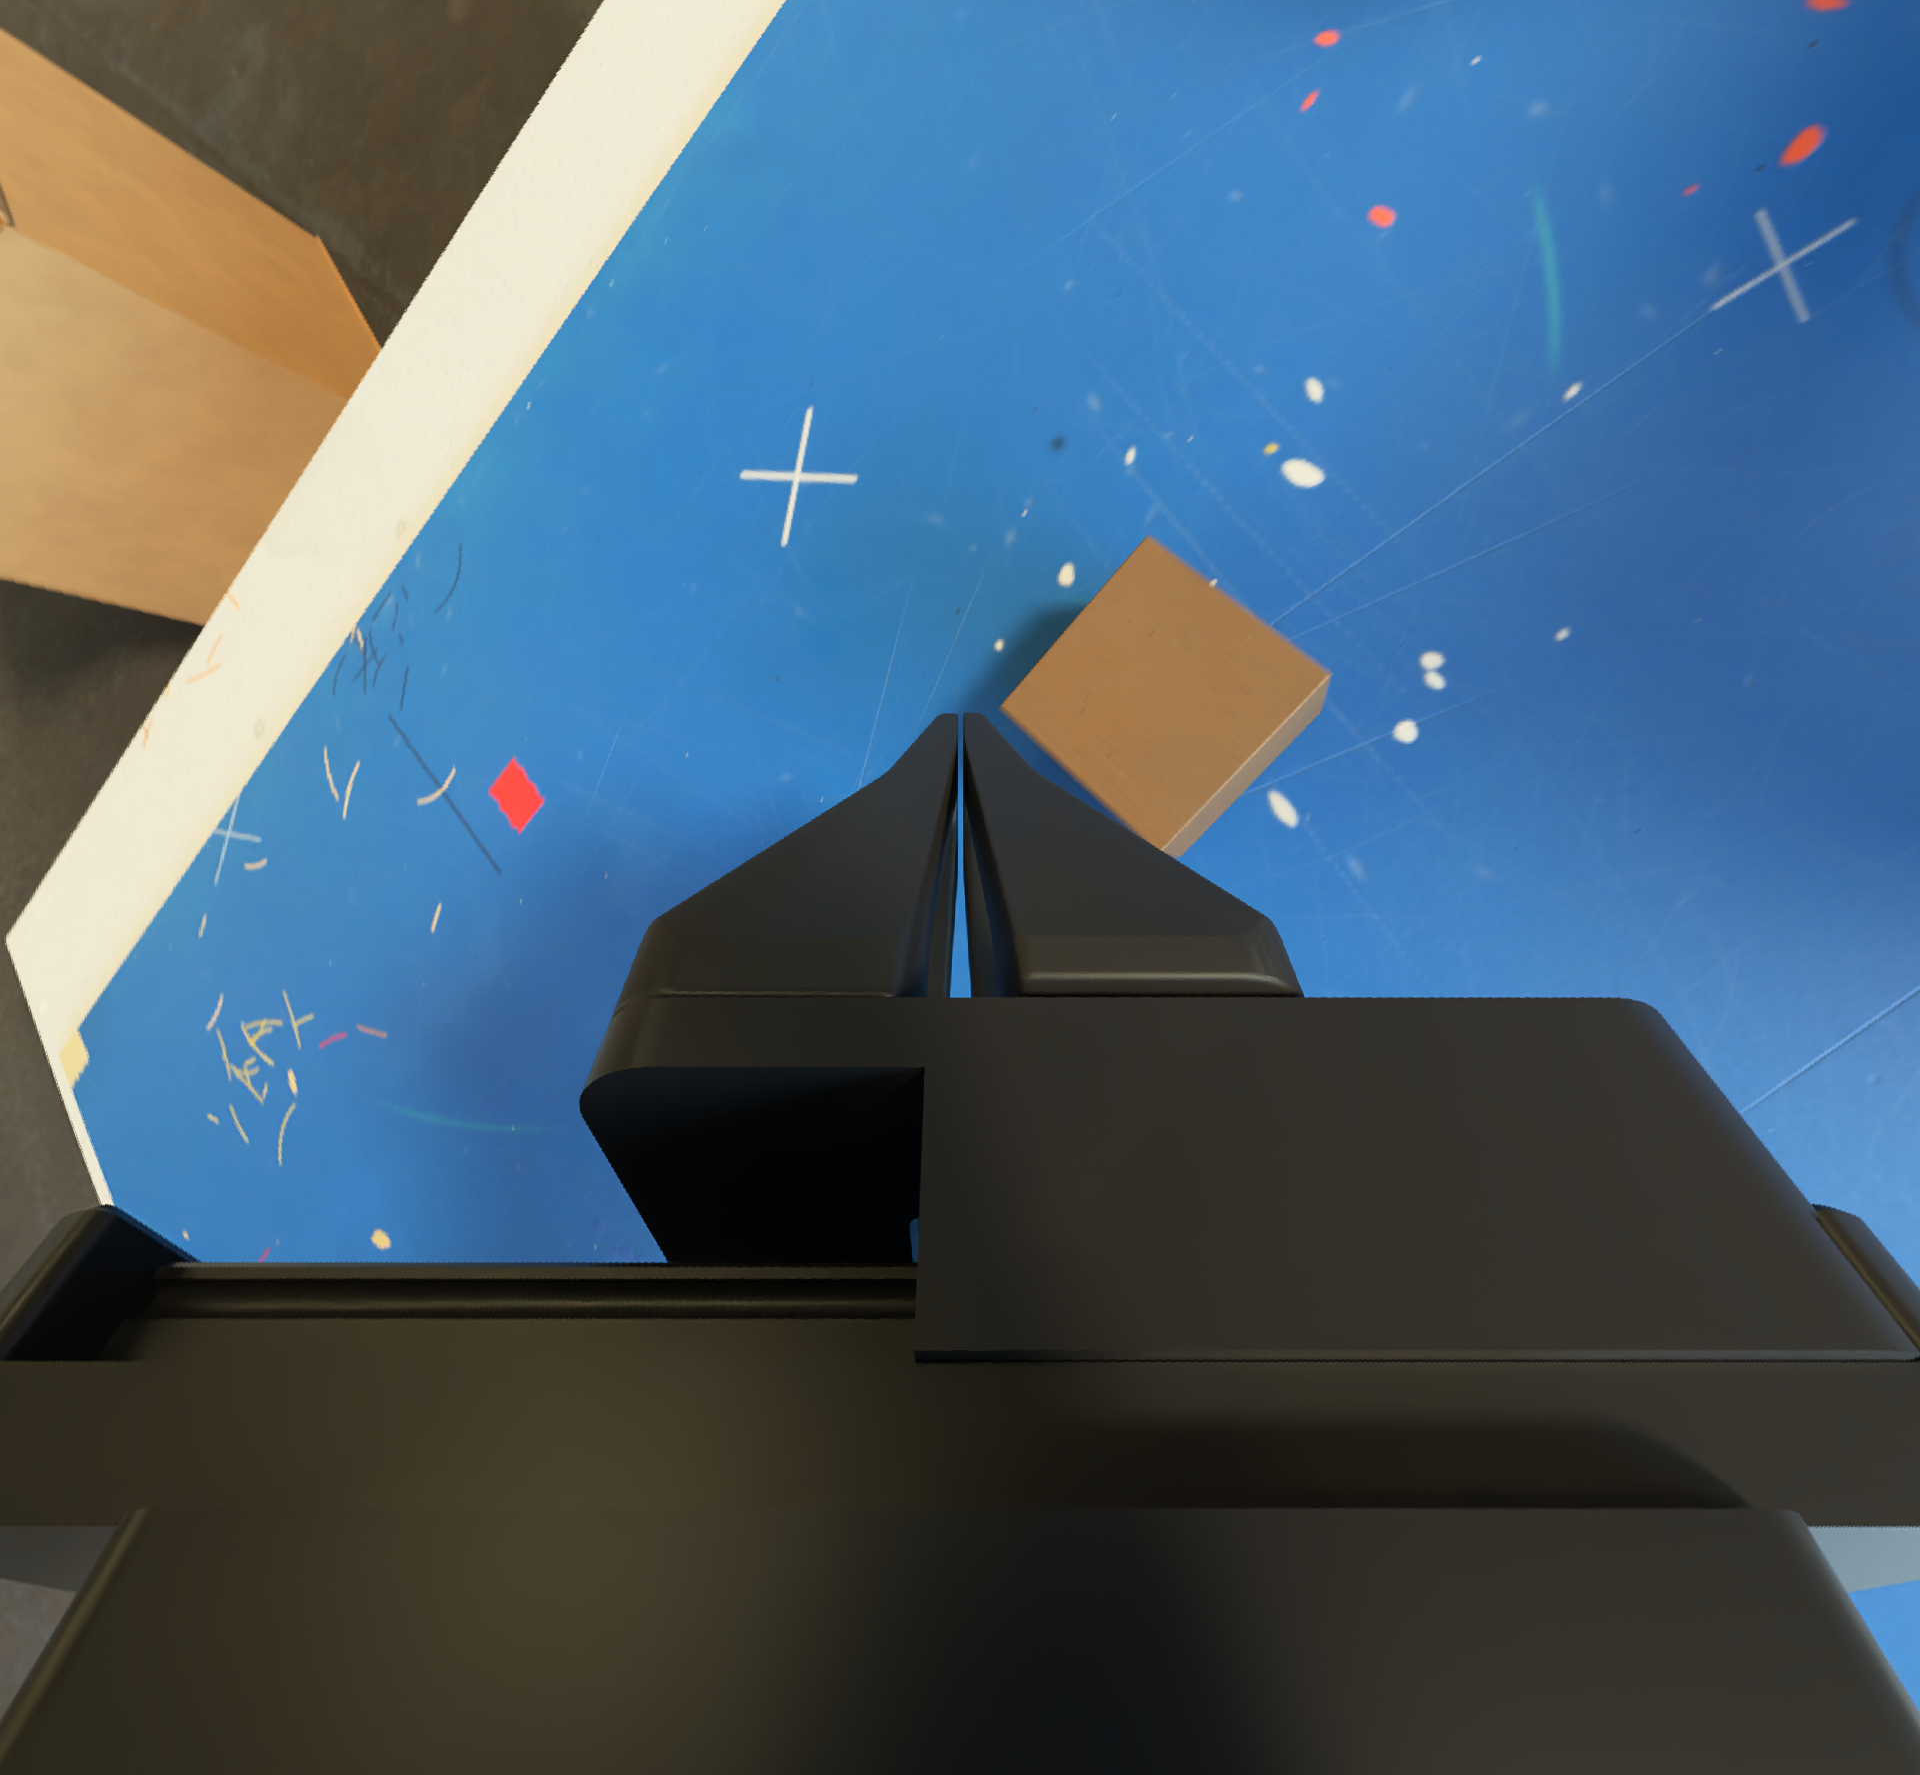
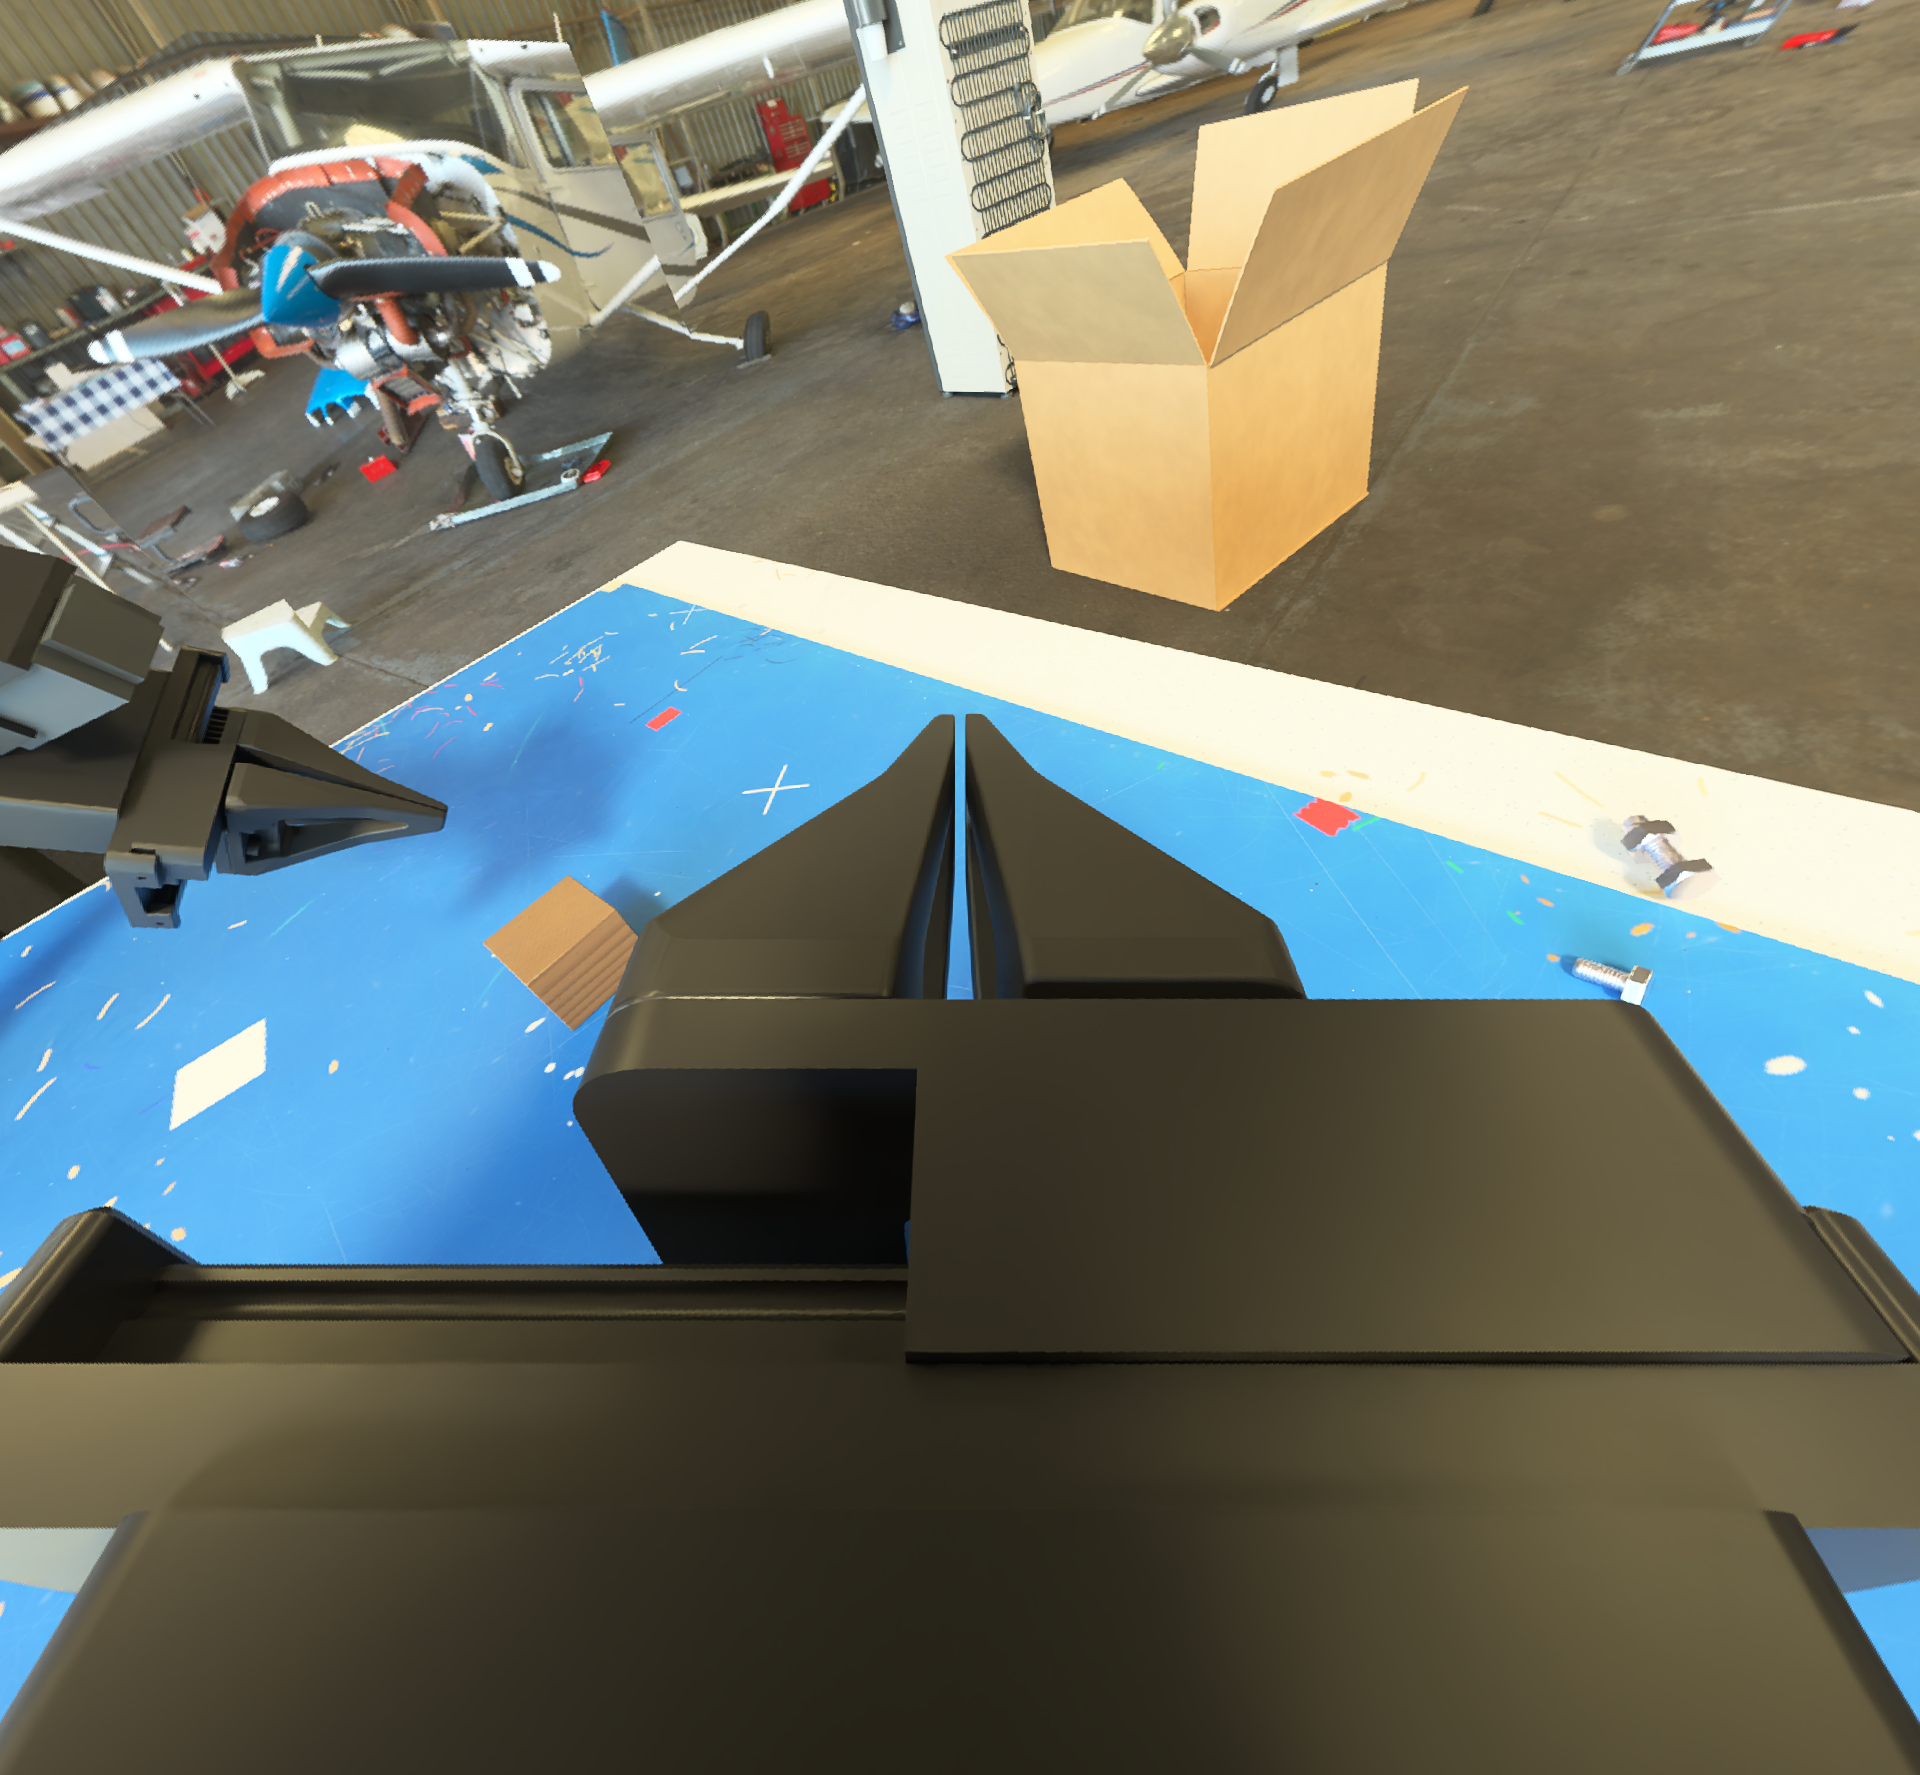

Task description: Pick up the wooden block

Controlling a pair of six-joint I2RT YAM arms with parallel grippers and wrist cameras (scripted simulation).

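Note:
The wooden block (image 1: pixel 1164 691) is a small tan cube resting on the blue table top (image 1: pixel 1143 219). In the left wrist view my left gripper (image 1: pixel 959 723) is shut and empty, hovering above the table, with the block just to the right of its tips. In the right wrist view my right gripper (image 2: pixel 959 723) is shut and empty above the table, and the block (image 2: pixel 561 946) lies to its left, partly hidden behind the left finger. The left gripper also shows far left in that view (image 2: pixel 431 811), above and left of the block.
The table has a cream border (image 2: pixel 1351 717) along its far edge. Two metal bolts (image 2: pixel 1662 852) (image 2: pixel 1610 977) lie at the right near that border. An open cardboard box (image 2: pixel 1216 375) stands on the floor beyond the table; it also shows in the left wrist view (image 1: pixel 135 354).

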